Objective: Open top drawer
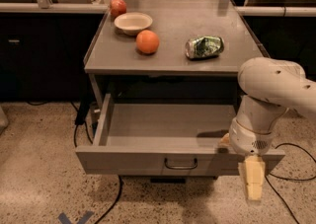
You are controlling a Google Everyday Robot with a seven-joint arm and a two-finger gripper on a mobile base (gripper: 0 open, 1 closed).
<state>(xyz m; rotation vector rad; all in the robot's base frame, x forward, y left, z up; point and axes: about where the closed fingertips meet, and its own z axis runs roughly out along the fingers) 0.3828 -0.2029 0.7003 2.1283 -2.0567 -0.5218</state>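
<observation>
The top drawer (pixel 133 161) is a wide grey metal front with a small dark wire loop handle (pixel 180 165) at its centre. It stands pulled out from under the grey table top (pixel 173 55), and its shallow grey tray (pixel 163 124) shows empty. My gripper (pixel 252 182) hangs at the drawer front's right end, to the right of the handle and below the front's top edge. My white arm (pixel 269 94) covers the drawer's right corner. No other drawer fronts show.
On the table top are a red apple (pixel 118 7), a cream bowl (pixel 133 22), an orange (pixel 147 42) and a crushed green can (pixel 204 47). Black cables (pixel 79 119) run over the speckled floor left and right of the drawer. Dark counters stand behind on both sides.
</observation>
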